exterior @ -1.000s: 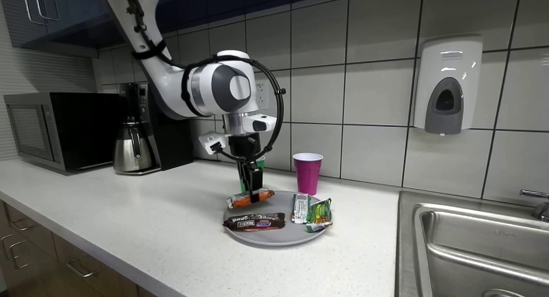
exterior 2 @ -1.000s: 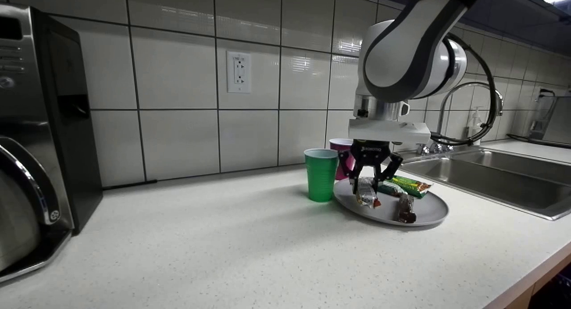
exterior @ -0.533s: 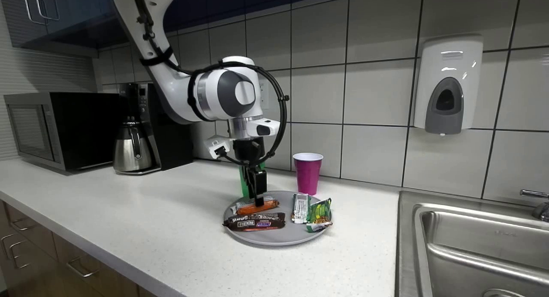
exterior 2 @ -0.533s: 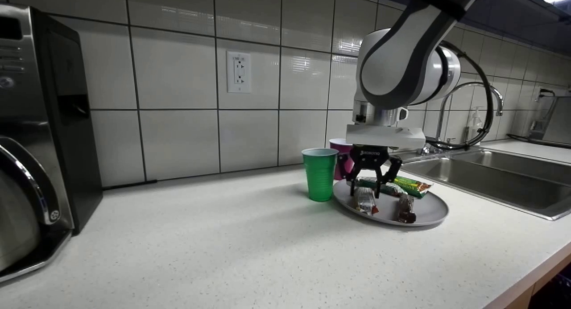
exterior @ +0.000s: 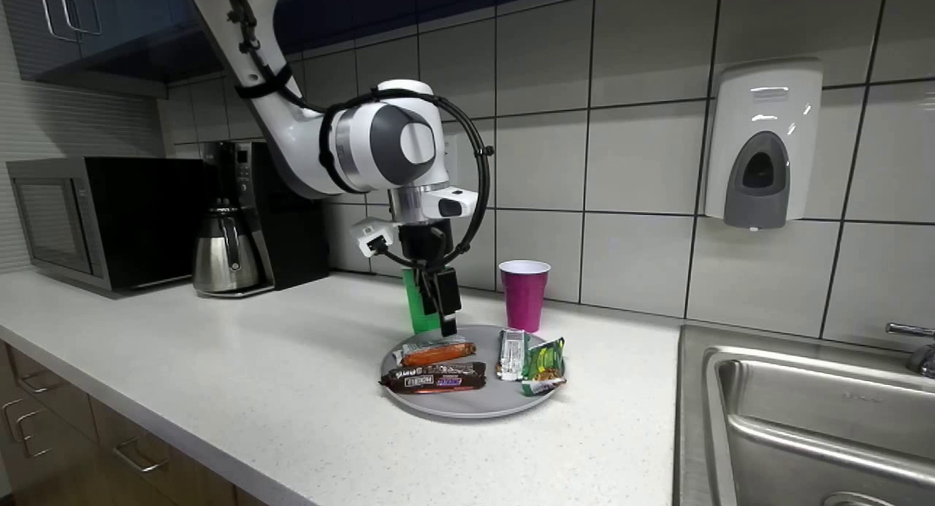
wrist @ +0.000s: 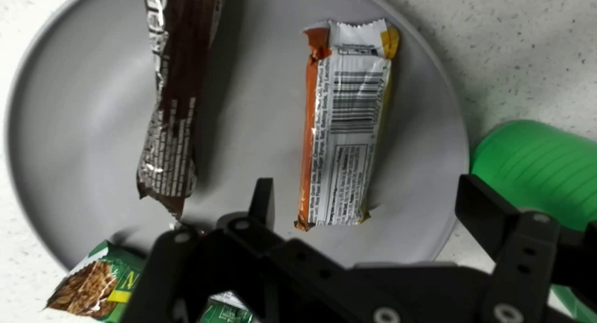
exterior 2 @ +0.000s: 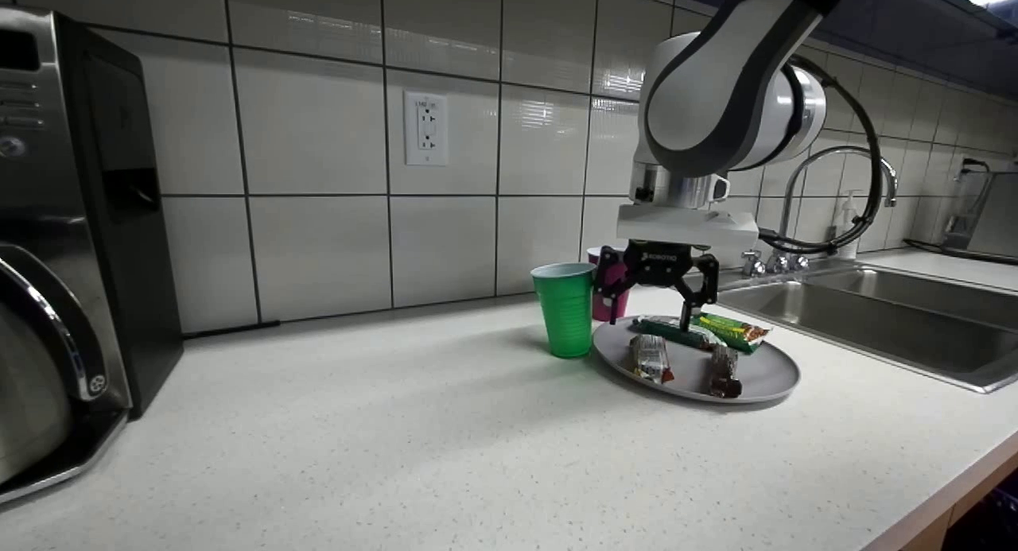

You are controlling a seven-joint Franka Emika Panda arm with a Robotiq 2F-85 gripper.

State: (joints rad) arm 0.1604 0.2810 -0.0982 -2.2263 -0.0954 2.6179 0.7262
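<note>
My gripper (exterior 2: 649, 319) stands open above the plate, with nothing between its fingers. Below it, an orange and white wrapped bar (wrist: 347, 136) lies on the grey plate (wrist: 107, 94). In the wrist view the bar shows between the two fingertips, barcode side up. A brown wrapped bar (exterior: 434, 378) rests beside it on the plate. Two green-wrapped bars, one showing a white back (exterior: 513, 354) and one bright green (exterior: 544, 360), lie at the plate's other side. Close against the outer side of one finger is a green cup (exterior 2: 566, 312), leaning slightly away from the gripper.
A magenta cup (exterior: 524, 298) stands behind the plate near the tiled wall. The steel sink (exterior: 825, 418) lies to one side of the plate. A coffee maker with a steel carafe (exterior: 226, 254) and a microwave (exterior: 102, 221) stand on the counter's other side.
The orange bar was held just above the plate, then lowered onto it. My gripper has since opened wide, released the bar and risen. The green cup has tipped slightly away from the finger.
</note>
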